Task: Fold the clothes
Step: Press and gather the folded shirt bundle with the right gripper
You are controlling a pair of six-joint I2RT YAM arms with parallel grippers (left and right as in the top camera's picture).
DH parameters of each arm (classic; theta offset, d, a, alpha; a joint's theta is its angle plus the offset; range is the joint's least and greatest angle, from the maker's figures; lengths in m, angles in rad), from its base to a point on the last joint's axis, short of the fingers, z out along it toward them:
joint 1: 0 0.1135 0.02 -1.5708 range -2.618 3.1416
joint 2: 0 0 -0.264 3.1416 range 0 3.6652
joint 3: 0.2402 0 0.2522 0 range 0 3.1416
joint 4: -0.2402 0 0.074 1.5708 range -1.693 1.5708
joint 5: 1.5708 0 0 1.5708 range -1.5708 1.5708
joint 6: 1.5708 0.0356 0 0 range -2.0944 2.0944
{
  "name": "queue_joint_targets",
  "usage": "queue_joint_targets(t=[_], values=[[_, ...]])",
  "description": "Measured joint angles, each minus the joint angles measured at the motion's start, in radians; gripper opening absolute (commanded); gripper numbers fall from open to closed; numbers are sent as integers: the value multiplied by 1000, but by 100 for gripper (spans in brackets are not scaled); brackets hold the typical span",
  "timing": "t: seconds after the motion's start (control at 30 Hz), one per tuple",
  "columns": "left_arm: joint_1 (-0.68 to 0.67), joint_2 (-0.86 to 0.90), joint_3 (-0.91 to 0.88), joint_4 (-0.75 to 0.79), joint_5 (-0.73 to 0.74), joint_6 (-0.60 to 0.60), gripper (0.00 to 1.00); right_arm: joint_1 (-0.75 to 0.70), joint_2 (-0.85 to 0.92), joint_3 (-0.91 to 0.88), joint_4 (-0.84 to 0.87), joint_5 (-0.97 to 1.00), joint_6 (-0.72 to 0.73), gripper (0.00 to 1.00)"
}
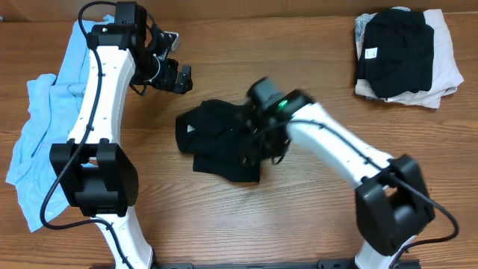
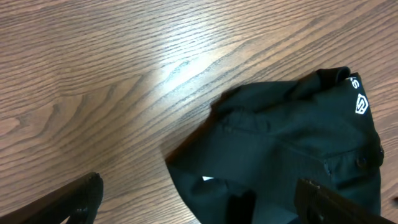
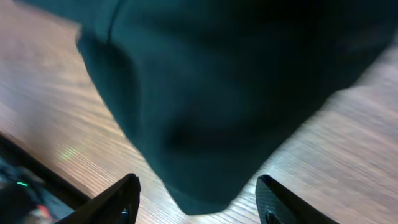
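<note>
Black garment (image 1: 216, 146) lies crumpled at the centre of the wooden table (image 1: 299, 232). Left gripper (image 1: 170, 75) hovers near its upper edge, fingers spread wide, empty. Right gripper (image 3: 199, 190) sits over it, fingers parted, clasping nothing.

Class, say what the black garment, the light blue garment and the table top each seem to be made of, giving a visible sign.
Black garment: matte woven fabric, it seems; soft creases, stitched seams.
Light blue garment: thin soft cloth, rumpled in loose folds.
Table top: wood or wood-look laminate; grain lines, slight sheen.
</note>
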Motion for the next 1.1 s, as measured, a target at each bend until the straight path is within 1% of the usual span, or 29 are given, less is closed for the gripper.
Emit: queue_joint_targets(t=[0.1, 0.2, 0.4, 0.5, 0.6, 0.73, 0.77, 0.8, 0.87, 1.0, 1.1], values=[[0, 0, 0, 0, 2, 0, 100, 78, 7, -13, 26, 63, 8, 67], [0, 0, 0, 0, 3, 0, 100, 105, 31, -13, 42, 113, 28, 68], [0, 0, 0, -1, 3, 0, 100, 72, 135, -14, 52, 163, 66, 71], [0, 0, 0, -2, 3, 0, 100, 41, 153, -15, 55, 157, 84, 71], [0, 0, 0, -3, 3, 0, 100, -8, 153, -15, 60, 155, 94, 71], [0, 0, 0, -3, 3, 0, 100, -125, 153, -15, 74, 153, 95, 70], [0, 0, 0, -3, 3, 0, 100, -159, 153, -15, 76, 152, 94, 70], [0, 0, 0, -3, 3, 0, 100, -192, 153, -15, 80, 147, 92, 66], [0, 0, 0, -3, 1, 0, 100, -268, 153, -14, 85, 126, 72, 65], [0, 0, 0, 7, -16, 0, 100, -368, 153, 13, 48, 121, 37, 70], [0, 0, 0, 33, -39, 1, 100, -369, 141, 59, 28, 135, 13, 72]])
